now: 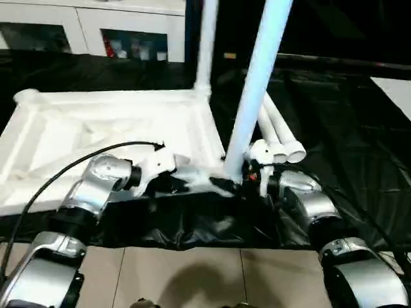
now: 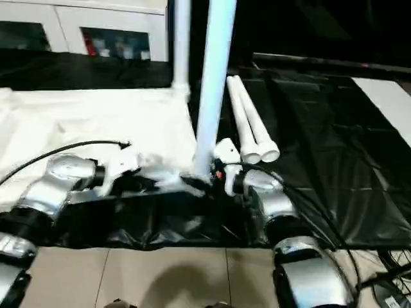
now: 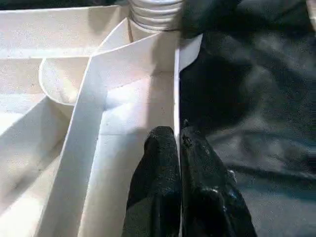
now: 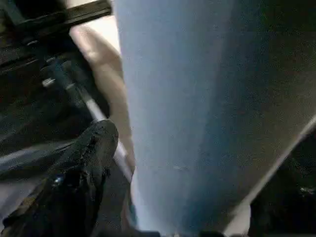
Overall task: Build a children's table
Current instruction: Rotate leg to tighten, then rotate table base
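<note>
The white table top [image 1: 77, 138] lies upside down on the black cover, its ribbed underside facing up. One white leg [image 1: 206, 45] stands in the far right corner socket. A second leg [image 1: 258, 83] stands upright at the near right corner, and my right gripper [image 1: 247, 174] is shut on its lower end; a black finger [image 4: 86, 165] sits beside the tube [image 4: 182, 98]. My left gripper [image 3: 178, 136] is shut on the top's thin near rim wall [image 3: 176, 89], close to that corner. Two loose legs [image 1: 282, 131] lie side by side to the right.
The black-covered work table [image 1: 347, 128] extends to the right, with a white sheet [image 1: 397, 93] at its far right corner. White cabinets [image 1: 128, 29] stand behind. The table's front edge and tiled floor [image 1: 192, 276] lie just below my forearms. A black cable [image 1: 58, 173] loops over my left arm.
</note>
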Controlling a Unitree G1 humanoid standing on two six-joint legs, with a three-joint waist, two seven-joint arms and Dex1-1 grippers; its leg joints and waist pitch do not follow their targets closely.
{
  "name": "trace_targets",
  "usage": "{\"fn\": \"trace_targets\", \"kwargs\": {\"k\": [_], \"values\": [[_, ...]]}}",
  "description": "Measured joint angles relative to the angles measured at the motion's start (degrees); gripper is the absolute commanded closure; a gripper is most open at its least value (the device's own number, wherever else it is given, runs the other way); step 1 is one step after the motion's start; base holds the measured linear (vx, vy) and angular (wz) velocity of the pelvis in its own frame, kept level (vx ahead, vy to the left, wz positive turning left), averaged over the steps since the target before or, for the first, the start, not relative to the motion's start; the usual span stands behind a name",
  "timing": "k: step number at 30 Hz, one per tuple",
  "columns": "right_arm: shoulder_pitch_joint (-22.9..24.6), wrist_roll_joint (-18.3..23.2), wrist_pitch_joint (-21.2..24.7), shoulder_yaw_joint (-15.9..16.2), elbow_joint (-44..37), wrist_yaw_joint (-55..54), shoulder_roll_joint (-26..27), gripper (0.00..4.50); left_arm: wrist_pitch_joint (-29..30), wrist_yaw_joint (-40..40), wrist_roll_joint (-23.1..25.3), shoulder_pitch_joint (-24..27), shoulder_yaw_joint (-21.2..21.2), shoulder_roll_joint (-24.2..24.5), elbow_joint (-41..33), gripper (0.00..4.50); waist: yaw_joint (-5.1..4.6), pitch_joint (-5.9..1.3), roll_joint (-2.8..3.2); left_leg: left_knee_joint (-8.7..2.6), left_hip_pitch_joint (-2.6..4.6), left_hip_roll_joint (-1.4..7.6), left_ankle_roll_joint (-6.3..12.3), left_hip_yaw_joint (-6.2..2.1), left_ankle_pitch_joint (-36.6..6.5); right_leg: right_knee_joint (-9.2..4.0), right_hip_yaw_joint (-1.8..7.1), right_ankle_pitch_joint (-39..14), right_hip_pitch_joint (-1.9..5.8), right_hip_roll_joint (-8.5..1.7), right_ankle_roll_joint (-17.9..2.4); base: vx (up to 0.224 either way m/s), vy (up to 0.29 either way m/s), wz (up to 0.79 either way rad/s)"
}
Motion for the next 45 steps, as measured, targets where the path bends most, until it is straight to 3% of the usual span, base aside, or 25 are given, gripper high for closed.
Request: {"fn": "trace_targets", "kwargs": {"k": [3,4,7,14,19,25,27,29,32,34,35,36,41,45], "values": [[-0.05,-0.22,-0.08,1.28,-0.1,4.93,-1.42,0.66,-0.6,-2.75,-0.5,0.08,-0.27,1.22,0.02,4.5,0.39,0.01,-0.01,0.0,0.01,0.02,0.0,0.0,0.0,0.03,-0.02,0.0,-0.01,0.01,0.0,0.0,0.0,0.0],[-0.06,-0.31,-0.13,1.6,-0.09,6.07,-1.66,0.92,-0.81,-3.36,-0.64,0.12,-0.32,1.46,0.04,4.5,0.49,0.01,-0.02,0.0,0.01,0.03,-0.01,0.0,0.0,0.04,-0.02,0.0,-0.02,0.01,0.0,0.0,0.0,0.0],[-0.42,-0.84,-0.7,2.59,0.34,7.92,-2.11,1.05,-1.7,-4.93,-0.76,0.16,-0.62,2.12,0.08,4.5,0.89,0.01,-0.03,0.01,0.02,0.03,-0.01,0.0,0.0,0.04,-0.02,0.0,-0.01,0.01,0.0,0.0,0.0,0.0],[-0.93,-1.66,-1.08,2.83,1.42,8.12,-1.77,1.68,-2.89,-5.94,-0.79,-0.29,-0.59,2.32,1.41,4.5,0.89,0.0,-0.05,0.0,0.05,0.03,-0.01,0.02,0.0,0.06,-0.01,0.0,-0.01,0.01,0.0,0.0,0.0,0.0],[0.38,-1.21,0.29,2.73,-0.71,8.0,-1.21,1.76,-2.74,-6.32,-0.96,-0.29,-0.59,2.39,1.47,4.5,0.93,0.0,-0.06,0.0,0.07,0.03,-0.01,0.01,0.0,0.06,0.0,-0.01,0.0,0.01,0.01,0.0,0.0,0.0],[2.34,-0.53,1.29,-0.92,-1.01,-7.57,2.62,1.77,-0.07,1.86,0.38,-0.6,0.03,-0.08,2.07,4.5,0.44,-0.03,-0.1,-0.03,0.41,0.0,-0.03,-0.11,0.0,0.09,0.04,-0.05,0.16,-0.01,0.15,0.0,0.0,0.0],[2.09,-0.85,1.26,-4.35,0.73,-21.62,5.82,1.77,2.41,9.12,2.59,-1.99,0.39,-4.09,3.41,4.5,0.12,-0.01,-0.07,-0.04,0.52,-0.05,-0.04,-0.11,0.01,0.08,0.07,-0.08,0.25,-0.04,0.23,0.0,0.0,0.0],[0.62,-1.06,1.11,-6.48,3.4,-33.33,8.56,1.77,4.02,15.04,4.17,-2.9,0.43,-7.41,4.64,4.5,-0.03,0.0,0.36,-0.03,0.69,-0.1,-0.04,-0.12,0.01,0.01,0.09,-0.09,0.43,-0.07,0.24,0.0,0.0,0.0],[-0.49,-1.67,1.24,-6.97,4.59,-41.91,9.89,1.77,4.79,19.12,5.01,-3.86,-0.16,-9.84,5.85,4.5,-0.15,-0.02,0.59,-0.15,0.73,-0.19,-0.03,-0.15,0.0,-0.08,0.1,-0.1,0.53,-0.12,0.27,0.0,0.0,0.0],[-0.8,-1.88,1.06,-7.23,5.06,-45.44,10.47,1.77,3.76,20.66,5.5,-4.79,-0.61,-10.74,7.6,4.5,-0.06,-0.04,0.67,-0.17,0.74,-0.19,-0.03,-0.16,0.0,-0.08,0.1,-0.09,0.59,-0.11,0.28,0.0,0.0,0.0],[-0.9,-2.07,0.78,-7.29,5.28,-46.81,10.64,1.22,2.58,21.15,5.88,-5.19,-0.91,-10.99,8.49,4.5,0.03,-0.04,0.68,-0.19,0.73,-0.19,-0.03,-0.17,0.0,-0.09,0.1,-0.09,0.61,-0.12,0.28,0.0,0.0,0.0],[-0.9,-2.08,0.48,-7.49,5.42,-47.69,10.88,1.08,2.08,21.51,6.0,-5.31,-1.13,-11.07,8.81,4.5,0.08,-0.04,0.68,-0.19,0.73,-0.19,-0.03,-0.17,0.0,-0.09,0.1,-0.09,0.62,-0.11,0.29,0.0,0.0,0.0],[-0.9,-2.28,-0.16,-8.16,5.73,-48.36,11.68,0.71,-1.22,24.41,7.17,-6.17,-1.32,-11.15,11.34,4.5,-0.35,-0.04,0.68,-0.18,0.69,-0.19,-0.03,-0.19,0.0,-0.1,0.08,-0.08,0.62,-0.11,0.3,0.0,0.0,0.0],[-0.94,-3.2,-0.23,-7.35,5.68,-49.32,11.36,0.71,-2.95,24.62,7.59,-6.46,-1.33,-11.23,12.34,4.5,-0.31,-0.04,0.66,-0.21,0.67,-0.19,-0.03,-0.2,0.0,-0.11,0.07,-0.08,0.61,-0.11,0.3,0.0,0.0,0.0]]}}
